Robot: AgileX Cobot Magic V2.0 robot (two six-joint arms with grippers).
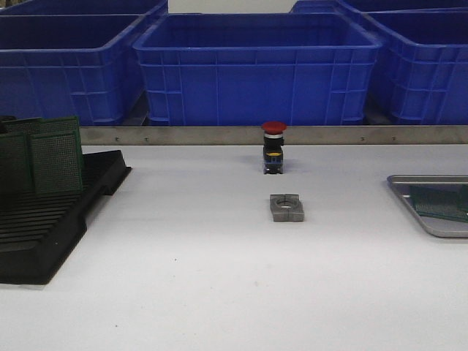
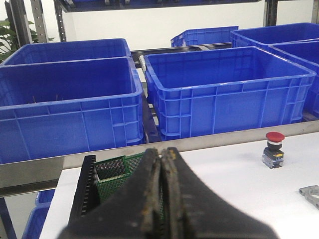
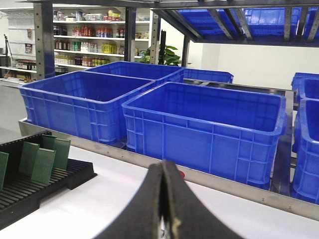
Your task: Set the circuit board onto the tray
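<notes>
Currently neither arm shows in the front view; both sit back from the worktop (image 1: 219,292). Left gripper (image 2: 162,199): fingers pressed together, nothing between them. Right gripper (image 3: 164,209): likewise closed and empty.

Layout, front view:
- Black slotted rack (image 1: 51,219) at the left edge of the worktop. Green perforated circuit boards (image 1: 55,161) stand upright in its far slots; at least three visible, exact count unclear. The nearer slots are vacant.
- Tray (image 1: 409,191) at the right edge, partly cut off by the frame. One green board (image 1: 439,201) already lies flat in it, within the rim.
- Mid-worktop: a red-capped push button (image 1: 273,150) towards the far edge, and a small grey metal block (image 1: 287,208) just nearer than it. Neither appears part of the job.
- Blue bins (image 1: 256,66) behind the metal rail along the far edge.

Progress, as judged: one board is on the tray, so at least one placement looks complete. Boards remain in the rack, and neither gripper holds anything, so any further transfer has not started. The left arm looks over the rack from its wrist view and seems best placed for the next pick. It would have to open, close on the top edge of one upright board, lift it clear of its slot, and get it across to the tray at the opposite edge.
</notes>
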